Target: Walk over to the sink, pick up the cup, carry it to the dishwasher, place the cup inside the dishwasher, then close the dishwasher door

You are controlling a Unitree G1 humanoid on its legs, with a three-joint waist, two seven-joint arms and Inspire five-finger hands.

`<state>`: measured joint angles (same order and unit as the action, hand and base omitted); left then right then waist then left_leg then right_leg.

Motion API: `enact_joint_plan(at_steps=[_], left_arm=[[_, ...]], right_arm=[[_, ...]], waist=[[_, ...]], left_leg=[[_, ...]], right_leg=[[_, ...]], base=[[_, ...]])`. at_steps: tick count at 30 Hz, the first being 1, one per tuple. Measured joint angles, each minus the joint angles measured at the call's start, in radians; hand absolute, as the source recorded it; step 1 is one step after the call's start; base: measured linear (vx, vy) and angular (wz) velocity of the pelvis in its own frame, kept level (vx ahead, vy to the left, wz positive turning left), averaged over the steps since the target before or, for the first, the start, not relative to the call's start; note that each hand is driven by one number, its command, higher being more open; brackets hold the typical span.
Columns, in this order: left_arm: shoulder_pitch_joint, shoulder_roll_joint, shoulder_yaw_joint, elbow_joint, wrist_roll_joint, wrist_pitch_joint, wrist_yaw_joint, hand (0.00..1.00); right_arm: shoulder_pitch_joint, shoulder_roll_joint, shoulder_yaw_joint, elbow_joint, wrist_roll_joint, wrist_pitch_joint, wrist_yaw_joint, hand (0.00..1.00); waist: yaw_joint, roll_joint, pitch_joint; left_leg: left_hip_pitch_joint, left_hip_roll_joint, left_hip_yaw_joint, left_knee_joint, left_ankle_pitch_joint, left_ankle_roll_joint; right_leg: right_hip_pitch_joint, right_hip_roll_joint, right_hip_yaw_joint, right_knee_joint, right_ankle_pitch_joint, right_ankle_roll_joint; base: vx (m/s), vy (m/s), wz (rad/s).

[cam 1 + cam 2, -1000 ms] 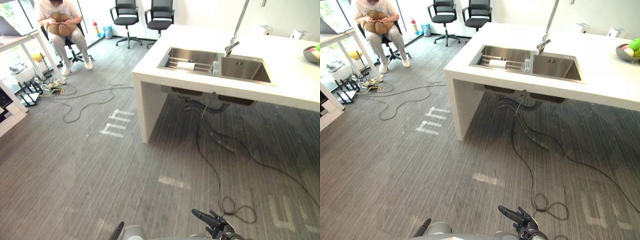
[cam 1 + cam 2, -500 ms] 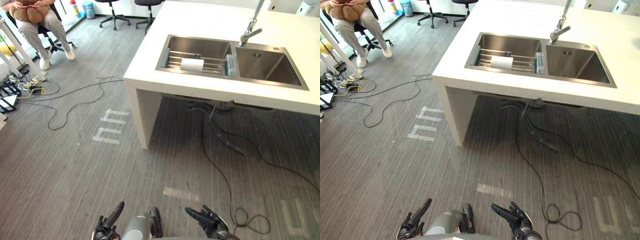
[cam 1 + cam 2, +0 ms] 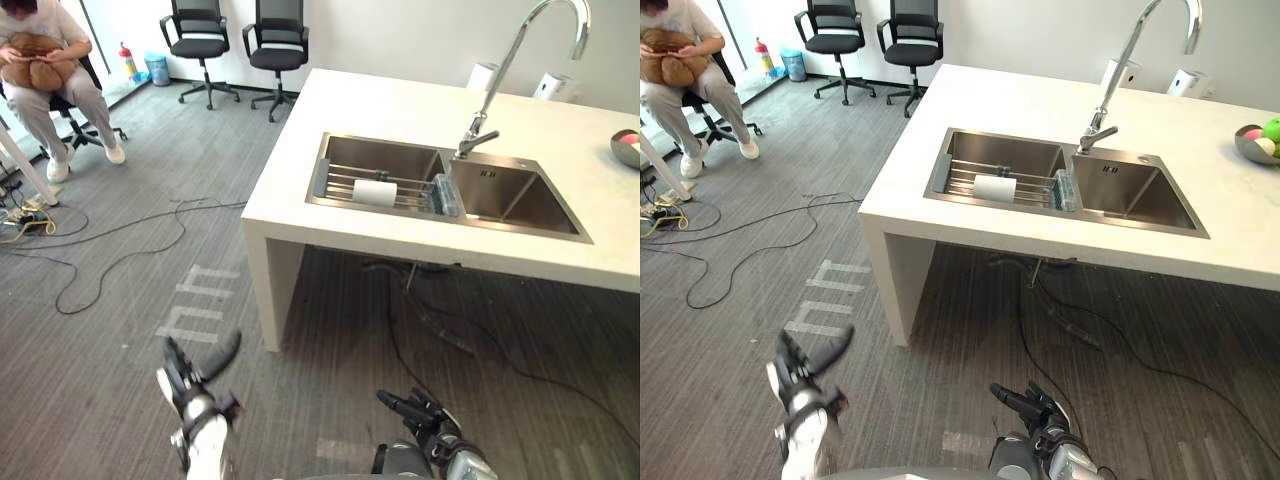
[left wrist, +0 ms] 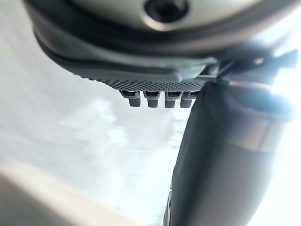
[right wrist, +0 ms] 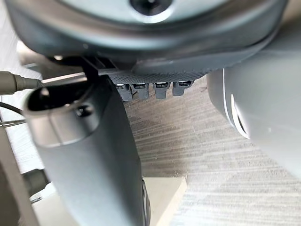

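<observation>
The left hand [image 3: 196,388] is raised low in front of the robot, well short of the surface, with fingers and thumb spread wide and nothing in it. The right hand [image 3: 432,428] hangs lower and nearer the body, its fingers stretched forward and relaxed, also empty. In each wrist view the thumb stands apart from a straight row of fingers.

Ahead stands a white surface [image 3: 370,108], thick-edged and smooth, on a slab leg at its near corner. Set into it is a stainless steel sink [image 3: 381,156] with two rectangular basins. A wire rack [image 3: 345,184] spans the left basin, and the cup [image 3: 375,192], white and cylindrical, lies on its side on that rack, well apart from both hands. A tall curved metal faucet [image 3: 508,72] rises behind the divide between the basins. At the surface's far right edge sits a bowl [image 3: 1253,146] with round fruit.

The floor [image 3: 120,330] is grey carpet with fine stripes. Two black office chairs [image 3: 197,40] stand by the far wall, and a person [image 3: 45,75] sits on a chair at the far left.
</observation>
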<state>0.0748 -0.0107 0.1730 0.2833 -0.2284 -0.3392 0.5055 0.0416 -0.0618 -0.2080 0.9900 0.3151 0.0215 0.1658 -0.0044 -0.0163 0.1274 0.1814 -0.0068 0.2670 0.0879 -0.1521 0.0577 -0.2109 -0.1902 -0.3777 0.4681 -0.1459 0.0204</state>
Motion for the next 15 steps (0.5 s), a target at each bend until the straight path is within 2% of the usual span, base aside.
enact_joint_plan(at_steps=[1, 2, 3, 4, 5, 6, 7, 8, 9, 10, 12, 13, 14, 15], left_arm=[[-0.014, 0.012, -0.004, -0.089, 0.035, -0.006, 0.011, 1.0], [-0.021, 0.028, -0.012, -0.174, 0.068, -0.014, 0.012, 1.0], [-0.021, 0.038, -0.02, -0.21, 0.079, -0.023, 0.012, 1.0], [-0.02, 0.051, -0.037, -0.26, 0.106, -0.042, 0.009, 1.0], [-0.012, 0.047, -0.049, -0.295, 0.131, -0.058, 0.002, 1.0], [-0.009, 0.03, -0.054, -0.306, 0.143, -0.068, -0.003, 1.0], [-0.005, 0.009, -0.069, -0.342, 0.151, -0.082, -0.008, 1.0], [-0.012, 0.007, -0.086, -0.376, 0.153, -0.089, -0.018, 1.0], [-0.011, 0.006, -0.09, -0.388, 0.154, -0.089, -0.026, 1.0], [-0.004, 0.001, -0.1, -0.407, 0.154, -0.089, -0.029, 1.0], [0.018, -0.01, -0.118, -0.45, 0.154, -0.09, -0.029, 1.0], [0.031, -0.01, -0.132, -0.478, 0.154, -0.09, -0.03, 1.0], [0.042, -0.011, -0.142, -0.505, 0.154, -0.09, -0.035, 1.0], [0.061, -0.019, -0.148, -0.542, 0.154, -0.089, -0.046, 1.0]], right_arm=[[0.005, 0.006, 0.001, -0.004, 0.006, 0.002, -0.005, 1.0], [0.012, 0.006, 0.009, -0.019, 0.009, 0.009, -0.007, 1.0], [0.016, 0.004, 0.019, -0.027, 0.009, 0.012, -0.007, 1.0], [0.027, 0.003, 0.024, -0.039, 0.006, 0.016, -0.007, 1.0], [0.043, 0.0, 0.025, -0.052, 0.005, 0.023, -0.003, 1.0], [0.049, -0.01, 0.025, -0.062, 0.005, 0.024, -0.001, 1.0], [0.05, -0.022, 0.025, -0.073, 0.005, 0.037, 0.002, 1.0], [0.046, -0.021, 0.025, -0.076, 0.004, 0.043, 0.003, 1.0], [0.046, -0.018, 0.025, -0.076, 0.002, 0.045, 0.003, 1.0], [0.046, -0.017, 0.025, -0.076, -0.007, 0.051, 0.004, 1.0], [0.044, -0.017, 0.025, -0.068, -0.028, 0.061, 0.004, 1.0], [0.044, -0.017, 0.025, -0.061, -0.035, 0.066, 0.004, 1.0], [0.043, -0.018, 0.021, -0.058, -0.04, 0.077, 0.005, 1.0], [0.046, -0.026, 0.028, -0.059, -0.043, 0.101, 0.008, 1.0]], waist=[[0.0, 0.003, 0.003], [0.0, 0.005, 0.005], [0.001, 0.003, 0.006], [0.007, -0.001, 0.014], [0.009, 0.009, 0.009], [0.01, 0.031, 0.007], [0.011, 0.064, -0.004], [0.015, 0.065, -0.004], [0.015, 0.06, -0.002], [0.013, 0.061, -0.004], [0.013, 0.066, -0.011], [0.015, 0.067, -0.013], [0.017, 0.07, -0.012], [0.019, 0.076, -0.008]], left_leg=[[0.022, 0.013, -0.012, 0.0, -0.018, -0.026], [0.044, 0.023, -0.013, 0.008, -0.047, -0.035], [0.054, 0.025, -0.016, 0.018, -0.07, -0.042], [0.084, 0.029, -0.02, 0.048, -0.113, -0.066], [0.11, 0.052, -0.029, 0.077, -0.153, -0.099], [0.116, 0.078, -0.032, 0.084, -0.167, -0.113], [0.117, 0.118, -0.032, 0.086, -0.171, -0.131], [0.12, 0.133, -0.033, 0.085, -0.137, -0.144], [0.128, 0.139, -0.033, 0.085, -0.12, -0.153], [0.139, 0.151, -0.04, 0.107, -0.096, -0.177], [0.106, 0.182, -0.068, 0.229, -0.081, -0.186], [0.055, 0.203, -0.094, 0.345, -0.067, -0.194], [-0.013, 0.229, -0.12, 0.493, -0.032, -0.19], [-0.118, 0.276, -0.138, 0.71, 0.076, -0.18]], right_leg=[[0.017, 0.038, 0.012, -0.188, 0.048, 0.003], [0.024, 0.06, 0.054, -0.321, 0.106, 0.007], [0.025, 0.063, 0.08, -0.358, 0.129, 0.01], [0.038, 0.059, 0.122, -0.376, 0.197, 0.006], [0.059, 0.074, 0.127, -0.347, 0.293, -0.03], [0.058, 0.095, 0.119, -0.326, 0.289, -0.054], [0.046, 0.127, 0.103, -0.295, 0.241, -0.07], [0.031, 0.136, 0.099, -0.251, 0.198, -0.083], [0.03, 0.14, 0.099, -0.232, 0.183, -0.083], [0.037, 0.154, 0.101, -0.205, 0.145, -0.09], [0.064, 0.189, 0.109, -0.218, 0.115, -0.099], [0.085, 0.209, 0.115, -0.245, 0.111, -0.103], [0.113, 0.233, 0.122, -0.281, 0.104, -0.113], [0.157, 0.267, 0.133, -0.323, 0.1, -0.121]], base=[[0.32, -0.191, 0.18], [0.32, -0.212, 0.19], [0.34, -0.26, 0.16], [0.43, -0.372, 0.16], [0.38, -0.357, 0.16], [0.39, -0.347, 0.14], [0.37, -0.309, 0.05], [0.36, -0.291, -0.03], [0.34, -0.3, -0.12], [0.38, -0.325, -0.24], [0.31, -0.245, -0.29], [0.25, -0.155, -0.27], [0.37, -0.217, -0.33], [0.38, -0.182, -0.37]])
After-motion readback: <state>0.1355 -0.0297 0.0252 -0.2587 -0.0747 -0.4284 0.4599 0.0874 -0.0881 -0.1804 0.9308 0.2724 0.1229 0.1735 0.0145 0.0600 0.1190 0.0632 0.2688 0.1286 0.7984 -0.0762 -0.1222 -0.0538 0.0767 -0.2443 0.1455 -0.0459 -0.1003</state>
